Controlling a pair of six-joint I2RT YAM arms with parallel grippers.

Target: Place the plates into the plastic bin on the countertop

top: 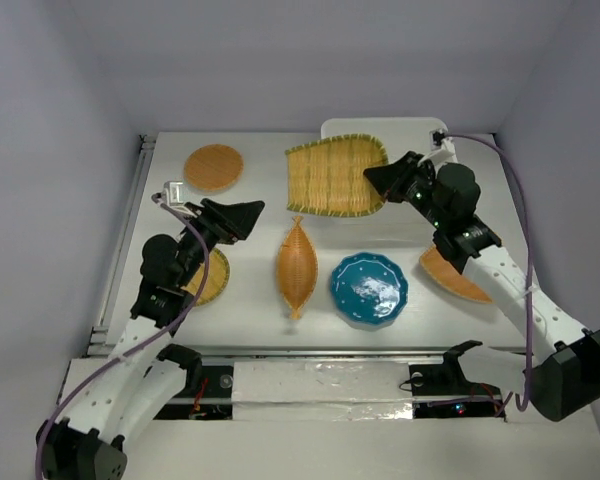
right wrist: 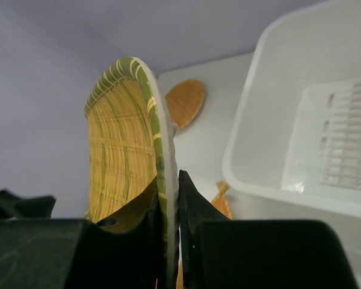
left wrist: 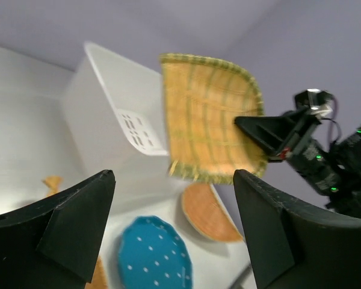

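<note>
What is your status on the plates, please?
Right gripper shut on fan-shaped plate, held on edge by plastic bin. Left gripper open, empty. Five plates lie on countertop.

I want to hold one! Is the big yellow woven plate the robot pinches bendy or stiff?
Probably stiff: the woven plate holds its shape though the right gripper pinches only its rim. Likely light too, lifted by that one edge grip.
</note>
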